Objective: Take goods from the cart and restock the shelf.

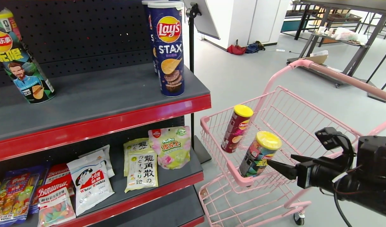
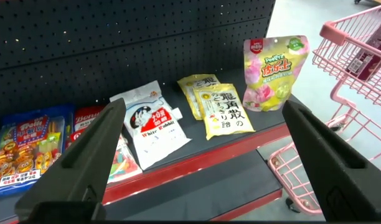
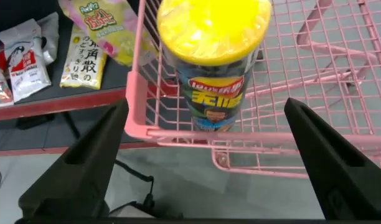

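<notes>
- Head view: the right arm is stretched out low from the right, level with the pink cart's (image 1: 338, 76) basket. Its right claw (image 1: 279, 159) points at a dark can (image 1: 259, 154) with a yellow lid and stands just beside it, with no contact visible.
- The dark can leans in the basket's near corner. A red can (image 1: 237, 129), also yellow-lidded, tilts behind it.
- On the shelf's (image 1: 95, 94) grey top board, a blue can (image 1: 169, 50) with a picture of crisps stands near the right end. A green can (image 1: 20, 63) bearing a man's portrait leans at the far left.
- Left wrist view: the left claw (image 2: 204, 106) hangs before the lower shelf board, fingers spread wide and holding nothing.
- Beyond it lie a white bag (image 2: 150, 121) with a rabbit drawing and two yellow packets (image 2: 221, 109) in dark lettering. A green-and-pink pouch (image 2: 274, 71) stands upright.
- Right wrist view: the right claw's fingers are wide apart outside the cart's wire wall. The dark can (image 3: 215, 62) sits inside the wall, framed between them and ungripped.
</notes>
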### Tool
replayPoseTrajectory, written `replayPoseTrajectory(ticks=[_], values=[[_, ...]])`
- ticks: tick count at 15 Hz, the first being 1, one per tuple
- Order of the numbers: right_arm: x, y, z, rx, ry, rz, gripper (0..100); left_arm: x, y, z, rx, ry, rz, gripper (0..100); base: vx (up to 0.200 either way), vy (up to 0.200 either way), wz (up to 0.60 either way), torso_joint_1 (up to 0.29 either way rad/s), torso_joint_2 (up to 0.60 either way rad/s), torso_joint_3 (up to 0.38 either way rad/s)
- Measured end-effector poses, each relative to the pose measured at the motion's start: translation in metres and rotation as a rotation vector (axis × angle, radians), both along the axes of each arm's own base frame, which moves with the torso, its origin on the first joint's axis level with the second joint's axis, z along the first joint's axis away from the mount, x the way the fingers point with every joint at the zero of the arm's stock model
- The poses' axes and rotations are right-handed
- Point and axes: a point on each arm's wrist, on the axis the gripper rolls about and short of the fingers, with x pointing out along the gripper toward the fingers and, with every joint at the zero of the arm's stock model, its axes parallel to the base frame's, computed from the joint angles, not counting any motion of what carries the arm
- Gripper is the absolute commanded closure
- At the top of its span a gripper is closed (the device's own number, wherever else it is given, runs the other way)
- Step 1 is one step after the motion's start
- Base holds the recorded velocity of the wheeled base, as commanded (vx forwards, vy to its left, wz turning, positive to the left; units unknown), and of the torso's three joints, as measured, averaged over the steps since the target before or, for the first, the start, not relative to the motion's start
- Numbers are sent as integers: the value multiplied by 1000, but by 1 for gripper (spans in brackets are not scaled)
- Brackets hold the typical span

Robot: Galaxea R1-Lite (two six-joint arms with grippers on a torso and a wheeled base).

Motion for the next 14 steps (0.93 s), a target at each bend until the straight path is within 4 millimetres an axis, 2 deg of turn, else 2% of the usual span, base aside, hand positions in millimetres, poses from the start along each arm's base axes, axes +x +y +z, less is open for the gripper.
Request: replayPoseTrajectory(ticks=[6,11,14], values=[[37,9,-28,-11,57,-6,0,0,0,0,1,0,0,0,0,0,0,0,0,0],[66,18,-37,-2,51,-7,0,0,0,0,1,0,0,0,0,0,0,0,0,0],[75,22,-40,-2,49,0,0,0,0,0,1,0,-1,0,0,0,0,0,0,0]])
